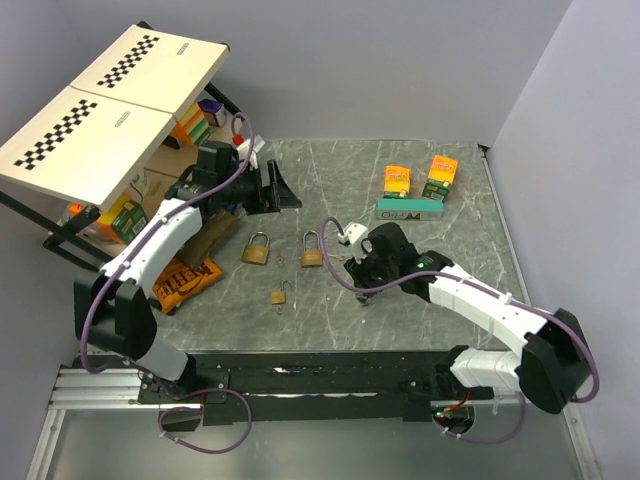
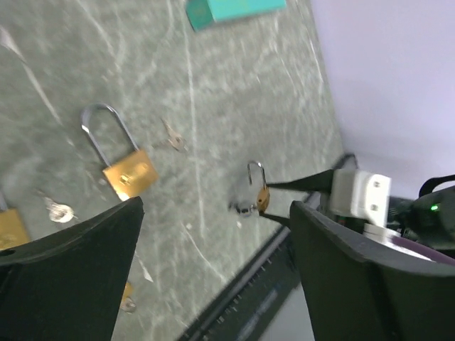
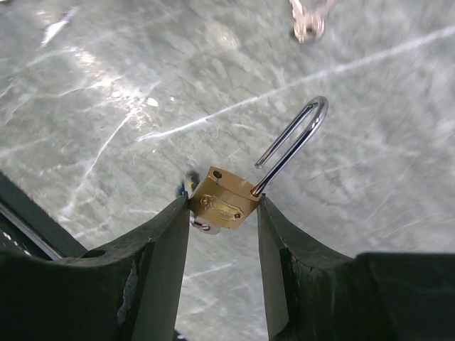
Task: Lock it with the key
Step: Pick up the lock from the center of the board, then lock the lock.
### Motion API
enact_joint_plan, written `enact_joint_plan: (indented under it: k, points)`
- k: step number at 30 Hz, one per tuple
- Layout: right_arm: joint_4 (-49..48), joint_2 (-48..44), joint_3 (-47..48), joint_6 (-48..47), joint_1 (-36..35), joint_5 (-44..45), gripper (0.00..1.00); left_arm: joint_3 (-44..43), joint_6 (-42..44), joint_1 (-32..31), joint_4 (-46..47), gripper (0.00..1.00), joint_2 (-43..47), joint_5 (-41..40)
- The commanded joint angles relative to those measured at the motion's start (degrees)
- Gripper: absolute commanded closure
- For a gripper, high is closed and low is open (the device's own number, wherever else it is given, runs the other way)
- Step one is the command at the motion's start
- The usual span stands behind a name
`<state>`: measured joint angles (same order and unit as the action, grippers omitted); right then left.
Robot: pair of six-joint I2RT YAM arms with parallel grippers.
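Note:
A small brass padlock (image 3: 222,202) is pinched by its body between the fingers of my right gripper (image 3: 222,206), just above the table. Its steel shackle (image 3: 295,138) stands open, with one leg out of its hole. A bit of grey metal shows on the table behind the lock's lower corner; I cannot tell whether a key sits in the keyhole. From above, the right gripper (image 1: 362,272) is at mid-table. My left gripper (image 1: 288,192) hovers open and empty at the back left. In its wrist view the held padlock (image 2: 261,197) appears far off.
Two larger brass padlocks (image 1: 256,250) (image 1: 312,252) and a small one (image 1: 280,296) lie left of centre, with loose keys (image 2: 173,136) (image 3: 307,25) nearby. A teal box (image 1: 410,210) and orange cartons (image 1: 397,180) stand at the back. A checkered rack (image 1: 110,110) and a snack packet (image 1: 185,280) are on the left.

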<state>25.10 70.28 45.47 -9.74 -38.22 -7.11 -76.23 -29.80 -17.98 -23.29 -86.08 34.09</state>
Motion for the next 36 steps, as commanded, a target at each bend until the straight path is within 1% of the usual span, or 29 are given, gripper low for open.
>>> enact_joint_plan:
  k: [1, 5, 8, 9, 11, 14, 18, 19, 26, 27, 29, 30, 31, 33, 34, 36]
  points:
    - [-4.8, -5.06, -0.3, -8.7, 0.16, -3.87, 1.0, 0.9, -3.77, -0.39, 2.63, 0.14, -3.11, 10.02]
    - [-4.89, -7.69, -0.47, -12.84, 0.07, -5.63, 1.0, 0.03, -4.56, -2.85, 3.86, 0.18, -5.58, 12.4]
    - [-4.19, -9.28, -0.65, -16.27, 0.07, -8.52, 1.0, -2.34, -2.38, -6.71, 1.68, 0.19, -8.04, 12.32]
    - [-3.92, -9.63, -0.65, -18.02, 0.16, -9.4, 1.0, -2.87, -1.76, -8.98, 0.88, 0.19, -9.44, 11.89]
    - [-3.49, -10.42, -0.91, -19.44, -0.01, -10.9, 1.0, -4.37, -0.88, -10.93, -0.44, 0.2, -10.94, 11.44]
    - [-2.61, -11.04, -0.3, -21.55, -0.1, -12.48, 1.0, -5.16, -1.13, -14.09, -0.01, 0.24, -12.61, 12.05]
    - [0.11, -12.01, 1.19, -22.6, -0.19, -15.73, 1.0, -3.85, 1.14, -15.24, 4.64, 0.27, -11.92, 14.25]
    - [0.82, -12.44, 1.54, -22.87, -0.1, -17.65, 1.0, -3.15, 2.19, -15.25, 5.87, 0.28, -11.57, 14.69]
    - [3.2, -15.0, 1.46, -24.54, -0.1, -22.76, 1.0, 2.74, 8.35, -14.98, 12.91, 0.31, -7.62, 21.89]
    - [4.07, -15.43, 1.63, -24.71, -0.1, -23.55, 1.0, 3.79, 9.23, -15.07, 13.35, 0.31, -7.26, 23.99]
    - [4.86, -15.79, 1.99, -25.68, -0.02, -25.92, 1.0, 4.85, 14.66, -14.89, 13.97, 0.34, -6.04, 26.37]
    - [5.3, -16.4, 1.99, -26.03, -0.02, -26.72, 1.0, 5.9, 17.56, -14.98, 13.45, 0.34, -5.33, 27.34]
    - [5.74, -16.67, 2.07, -26.21, -0.02, -27.25, 1.0, 6.44, 23.85, -14.81, 12.4, 0.33, -4.71, 27.61]
    - [6.36, -17.02, 2.16, -26.82, -0.1, -28.82, 1.0, 8.37, 31.34, -14.37, 11.34, 0.33, -2.52, 28.4]
    - [6.97, -17.02, 2.16, -27.0, -0.02, -29.18, 1.0, 8.9, 36.69, -14.19, 10.99, 0.33, -1.81, 29.1]
    - [7.5, -17.11, 2.25, -27.7, -0.02, -29.53, 1.0, 9.6, 40.68, -14.01, 9.67, 0.33, -0.49, 29.63]
